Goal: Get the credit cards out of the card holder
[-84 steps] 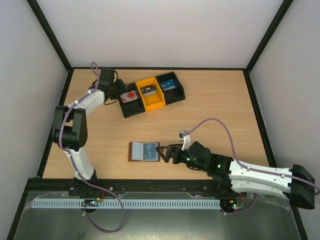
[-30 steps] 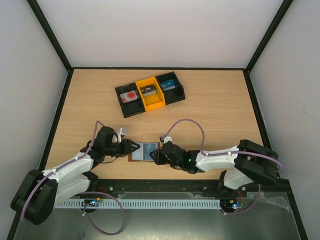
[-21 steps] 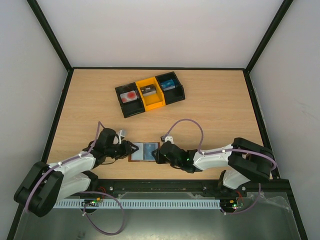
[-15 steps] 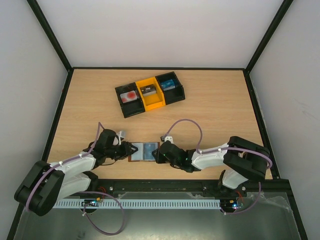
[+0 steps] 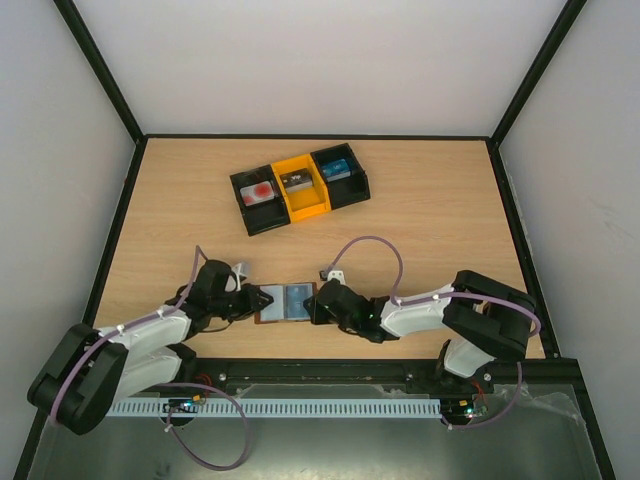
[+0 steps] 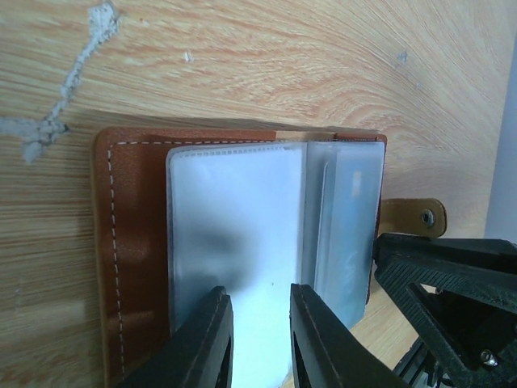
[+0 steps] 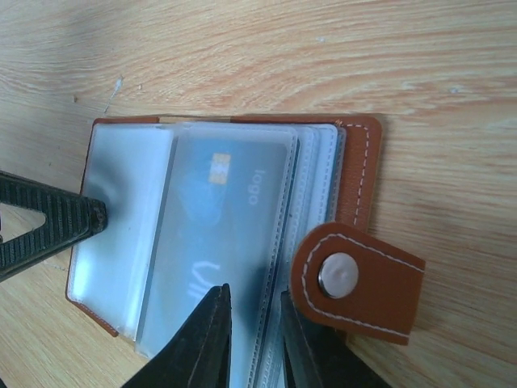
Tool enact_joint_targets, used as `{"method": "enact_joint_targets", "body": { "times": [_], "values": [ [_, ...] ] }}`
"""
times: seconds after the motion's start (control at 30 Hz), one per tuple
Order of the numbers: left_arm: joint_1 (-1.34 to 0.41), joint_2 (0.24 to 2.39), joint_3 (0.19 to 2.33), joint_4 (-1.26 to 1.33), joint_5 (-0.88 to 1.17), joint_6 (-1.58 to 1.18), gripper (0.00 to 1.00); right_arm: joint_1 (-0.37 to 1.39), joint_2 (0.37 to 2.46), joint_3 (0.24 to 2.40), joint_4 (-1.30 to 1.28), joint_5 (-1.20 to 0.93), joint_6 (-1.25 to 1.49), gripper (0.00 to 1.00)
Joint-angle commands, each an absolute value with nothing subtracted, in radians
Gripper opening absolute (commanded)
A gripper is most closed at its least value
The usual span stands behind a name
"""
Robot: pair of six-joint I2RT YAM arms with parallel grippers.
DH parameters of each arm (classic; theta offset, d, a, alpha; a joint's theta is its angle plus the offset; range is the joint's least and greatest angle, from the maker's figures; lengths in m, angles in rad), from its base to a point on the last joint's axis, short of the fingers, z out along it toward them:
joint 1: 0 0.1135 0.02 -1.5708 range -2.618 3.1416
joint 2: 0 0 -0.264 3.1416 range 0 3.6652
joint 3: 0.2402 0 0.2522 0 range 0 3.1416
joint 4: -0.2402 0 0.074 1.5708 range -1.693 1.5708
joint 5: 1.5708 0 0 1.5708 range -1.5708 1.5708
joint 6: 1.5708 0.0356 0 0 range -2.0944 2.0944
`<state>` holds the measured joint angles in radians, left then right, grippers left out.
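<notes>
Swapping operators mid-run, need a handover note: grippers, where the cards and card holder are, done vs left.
Grippers: left gripper has its jaws narrow at the edge of the left clear page; the grip is unclear. The right gripper has its jaws narrow at the edge of the right-side pages; the grip is unclear.
Card holder: open flat on the table between the arms.
Done: three cards lie in the tray, one per compartment; the white card with a red mark is in the left one.
Left: a bluish card with a chip sits in a right-side sleeve; pull it out. The left page looks empty.
</notes>
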<state>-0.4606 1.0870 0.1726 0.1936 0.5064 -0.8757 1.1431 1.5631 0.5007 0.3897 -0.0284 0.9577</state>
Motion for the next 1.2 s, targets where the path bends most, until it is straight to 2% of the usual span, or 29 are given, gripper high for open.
{"method": "enact_joint_targets", "body": {
  "times": [0.0,0.23,1.17],
  "values": [
    [-0.465,1.069,0.149,0.175,0.496,-0.872,0.23,1.135,1.534,0.530,0.340,0.009,0.941,0.18],
    [-0.465,1.052,0.137,0.165,0.461,-0.883,0.24,1.135,1.535,0.528,0.385,-0.015,0.997,0.24],
    [-0.466,1.056,0.102,0.209,0.454,-0.895,0.24,1.135,1.591,0.535,0.492,-0.083,1.050,0.26]
  ]
}}
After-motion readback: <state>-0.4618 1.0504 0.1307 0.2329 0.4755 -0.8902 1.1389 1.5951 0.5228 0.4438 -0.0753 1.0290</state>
